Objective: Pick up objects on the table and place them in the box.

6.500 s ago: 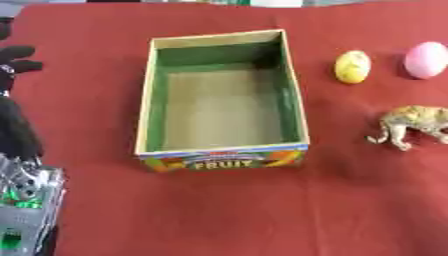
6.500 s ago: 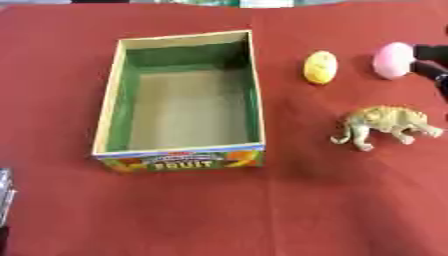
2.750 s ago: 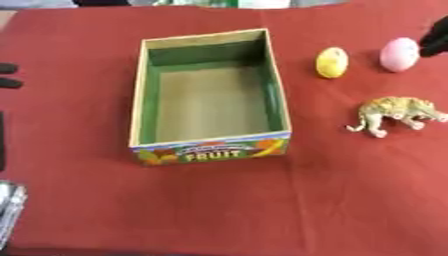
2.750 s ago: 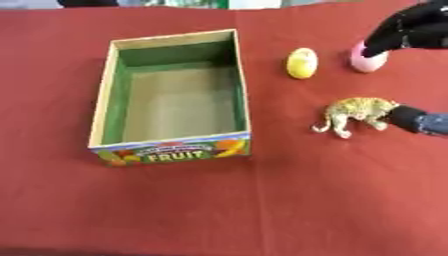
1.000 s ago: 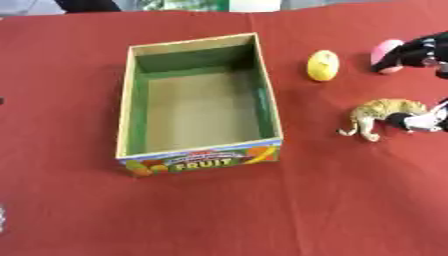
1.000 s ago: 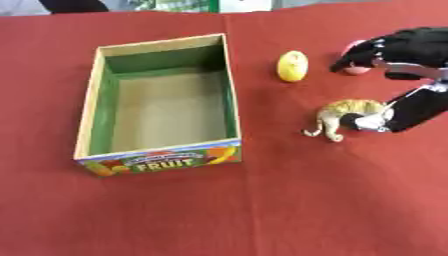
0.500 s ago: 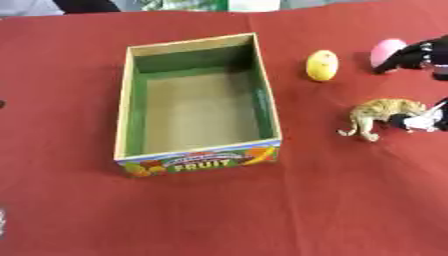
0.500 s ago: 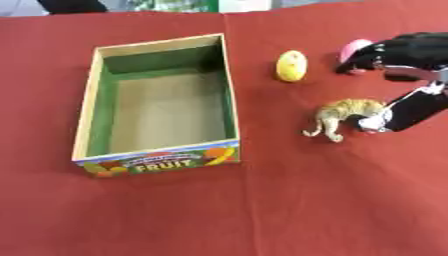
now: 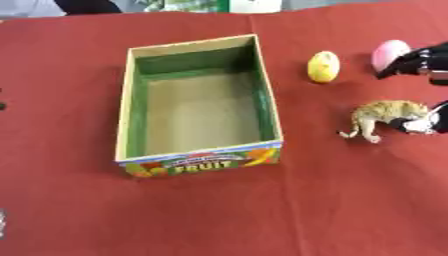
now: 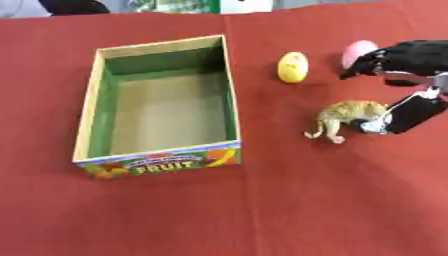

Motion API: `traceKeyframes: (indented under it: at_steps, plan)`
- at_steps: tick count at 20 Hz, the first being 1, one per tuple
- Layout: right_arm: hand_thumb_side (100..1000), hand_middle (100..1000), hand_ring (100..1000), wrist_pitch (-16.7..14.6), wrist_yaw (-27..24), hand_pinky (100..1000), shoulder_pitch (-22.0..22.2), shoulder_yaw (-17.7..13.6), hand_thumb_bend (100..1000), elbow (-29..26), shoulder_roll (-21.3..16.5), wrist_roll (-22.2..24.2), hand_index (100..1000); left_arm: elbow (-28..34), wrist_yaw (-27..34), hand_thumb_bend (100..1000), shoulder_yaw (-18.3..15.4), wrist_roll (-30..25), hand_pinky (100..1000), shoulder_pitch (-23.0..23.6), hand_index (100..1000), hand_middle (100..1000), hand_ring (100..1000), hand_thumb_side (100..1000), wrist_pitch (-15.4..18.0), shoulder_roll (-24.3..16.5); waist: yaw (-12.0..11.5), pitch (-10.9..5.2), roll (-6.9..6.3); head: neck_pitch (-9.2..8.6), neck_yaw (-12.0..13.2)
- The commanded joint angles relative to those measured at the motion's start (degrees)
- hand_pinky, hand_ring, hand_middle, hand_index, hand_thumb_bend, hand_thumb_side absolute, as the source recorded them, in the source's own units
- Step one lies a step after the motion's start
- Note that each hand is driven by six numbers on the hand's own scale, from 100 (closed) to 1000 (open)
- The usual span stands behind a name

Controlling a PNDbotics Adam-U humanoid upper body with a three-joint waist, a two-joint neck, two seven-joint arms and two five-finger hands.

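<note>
An open cardboard box (image 10: 87,120) labelled FRUIT stands left of centre with nothing in it. Right of it lie a yellow egg-shaped thing (image 10: 292,67), a pink egg-shaped thing (image 10: 355,52) and a tan toy animal (image 10: 347,114) on its feet. My right hand (image 10: 418,59) comes in from the right, open and spread. Its fingers (image 10: 374,61) lie against the pink egg's right side, and its thumb (image 10: 409,115) touches the animal's front. Only a dark sliver of my left hand (image 9: 2,105) shows at the left edge.
Everything rests on a red tablecloth (image 10: 289,200). Pale objects and a dark shape sit beyond the table's far edge (image 9: 184,5). Open cloth stretches in front of the box and the toys.
My right hand has come in from the right and down, covering part of the pink egg. Its thumb is now at the toy animal. The box and the yellow egg have not moved.
</note>
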State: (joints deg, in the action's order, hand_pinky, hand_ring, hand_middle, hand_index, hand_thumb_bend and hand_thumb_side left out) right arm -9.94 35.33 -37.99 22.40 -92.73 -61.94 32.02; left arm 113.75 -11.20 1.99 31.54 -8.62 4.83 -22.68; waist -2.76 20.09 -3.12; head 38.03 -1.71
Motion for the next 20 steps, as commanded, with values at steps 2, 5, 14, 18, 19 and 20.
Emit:
traceKeyframes:
  at_steps: [2, 5, 14, 18, 19, 20]
  plan:
    - [668, 832, 901, -0.2, 1.7, 858, -1.6, 0.2, 370, 1.8, -0.1, -0.7, 925, 0.8, 0.1, 100, 0.0, -0.3, 519, -0.6, 729, 669, 604, 881, 0.1, -0.7, -0.1, -0.83, 0.05, -0.77, -0.2]
    - [665, 826, 897, -0.6, 2.4, 856, -2.0, 0.8, 371, 2.8, 0.6, -0.8, 917, 0.8, 0.1, 100, 0.0, -0.3, 519, -0.6, 729, 669, 603, 880, 0.0, -0.6, -0.3, -0.66, 0.0, -0.76, -0.2]
    - [622, 792, 882, -1.4, 4.9, 843, -2.1, 2.0, 360, 5.5, 1.8, -1.0, 857, 0.8, 0.2, 100, 0.1, -0.5, 518, -0.7, 729, 669, 603, 878, 0.1, -0.4, -0.5, -0.36, -0.06, -0.97, -0.3]
    - [594, 772, 871, -1.9, 5.6, 828, -1.9, 2.0, 327, 6.2, 2.0, -1.1, 843, 0.8, 0.2, 100, 0.1, -0.5, 518, -0.8, 730, 669, 604, 875, 0.1, -0.4, -0.5, -0.28, -0.1, -1.04, -0.3]
    - [592, 763, 868, -2.0, 5.7, 825, -1.9, 2.0, 321, 6.3, 2.1, -1.3, 837, 0.8, 0.2, 100, 0.1, -0.6, 518, -0.8, 730, 669, 604, 877, 0.1, -0.3, -0.5, -0.26, -0.11, -1.06, -0.3]
    - [591, 745, 859, -2.0, 5.7, 816, -1.9, 2.0, 308, 6.4, 2.2, -1.6, 816, 0.8, 0.3, 100, 0.1, -0.6, 517, -0.8, 729, 669, 604, 877, 0.1, -0.3, -0.5, -0.23, -0.12, -1.09, -0.3]
